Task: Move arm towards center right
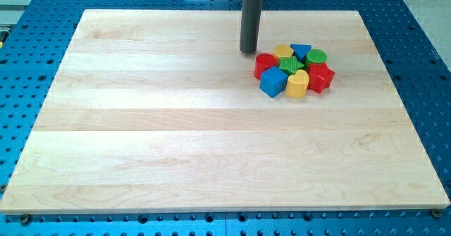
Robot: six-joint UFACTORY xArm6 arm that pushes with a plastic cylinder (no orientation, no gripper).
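My tip (248,51) rests on the wooden board (176,137), in its far part and a little right of the middle. The arm ends in one plain dark rod (250,17), so there are no fingers to be apart or together.

Just to the right of my tip, and slightly nearer, the blocks lie packed in one cluster. The red cylinder (265,63) is closest to my tip, near it but apart. Behind it lie a yellow block (283,51), a blue triangle (301,51) and a green cylinder (317,56). A green star-like block (291,65) sits in the middle. At the near side are a blue cube (273,82), a yellow block with round top (297,84) and a red block (320,77).

The board lies on a blue perforated table (423,53).
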